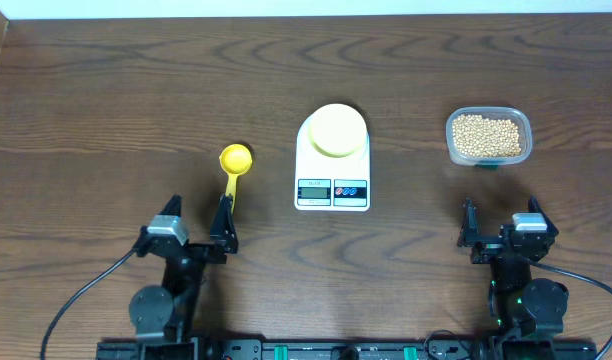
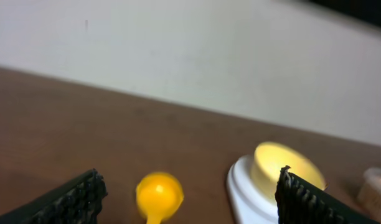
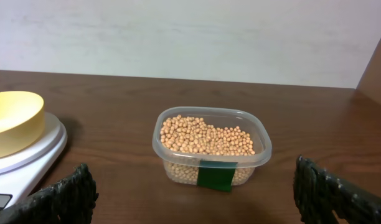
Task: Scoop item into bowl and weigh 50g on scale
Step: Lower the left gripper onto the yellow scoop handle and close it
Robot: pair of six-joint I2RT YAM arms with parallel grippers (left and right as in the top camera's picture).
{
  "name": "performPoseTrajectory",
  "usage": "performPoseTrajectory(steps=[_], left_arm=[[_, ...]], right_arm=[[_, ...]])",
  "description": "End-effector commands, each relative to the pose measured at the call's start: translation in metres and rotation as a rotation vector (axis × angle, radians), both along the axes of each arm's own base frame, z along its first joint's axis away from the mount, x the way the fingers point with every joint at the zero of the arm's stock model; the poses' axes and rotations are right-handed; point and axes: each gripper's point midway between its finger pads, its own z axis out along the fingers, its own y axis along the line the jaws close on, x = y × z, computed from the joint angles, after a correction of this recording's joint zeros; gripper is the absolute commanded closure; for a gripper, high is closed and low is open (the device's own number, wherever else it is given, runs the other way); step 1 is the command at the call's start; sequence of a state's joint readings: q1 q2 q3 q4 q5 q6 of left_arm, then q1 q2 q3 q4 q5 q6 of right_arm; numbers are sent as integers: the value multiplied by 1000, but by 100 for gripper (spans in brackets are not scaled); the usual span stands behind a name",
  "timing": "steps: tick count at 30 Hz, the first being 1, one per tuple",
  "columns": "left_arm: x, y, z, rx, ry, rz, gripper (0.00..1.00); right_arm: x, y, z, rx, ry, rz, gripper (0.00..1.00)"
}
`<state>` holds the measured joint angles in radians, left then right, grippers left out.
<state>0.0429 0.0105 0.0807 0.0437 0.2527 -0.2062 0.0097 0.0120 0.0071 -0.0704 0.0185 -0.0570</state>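
Dark wood tabletop (image 1: 106,100) carries everything in a rough row. At the left, the left end effector (image 1: 199,212) hovers well above the table with its fingers spread wide apart, holding nothing. A bright yellow scoop (image 1: 233,172) lies just ahead of it, cup pointing away and handle end well below the inner finger. In the middle sits the white scale (image 1: 332,190), its display and buttons on the near edge. The pale yellow bowl (image 1: 337,130) stands upright on the scale's platform. Further right, well apart from the scale, a clear plastic tub (image 1: 451,135) with a green label on its near wall holds the tan beans (image 1: 486,137), heaped up to near the rim. Nearest the front on the right, the right end effector (image 1: 500,218) also has its fingers wide apart and holds nothing, facing the tub from a short way off.
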Motion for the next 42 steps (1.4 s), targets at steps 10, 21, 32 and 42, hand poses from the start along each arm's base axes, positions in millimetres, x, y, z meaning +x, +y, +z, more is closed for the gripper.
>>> performPoseTrajectory(steps=[10,21,32,42], left_arm=[[-19,-5,83,184,-67,-13,11],[-7,-4,60,172,497,-69,11],[25,-31,24,24,969,-259,11],[45,-39,-10,-49,1094,-300,11]], right_arm=[[0,-1,-1,-11,2,-1,1],[0,-1,-1,-11,2,-1,1],[0,-1,-1,-11,2,-1,1],[0,-1,-1,-11,2,-1,1]])
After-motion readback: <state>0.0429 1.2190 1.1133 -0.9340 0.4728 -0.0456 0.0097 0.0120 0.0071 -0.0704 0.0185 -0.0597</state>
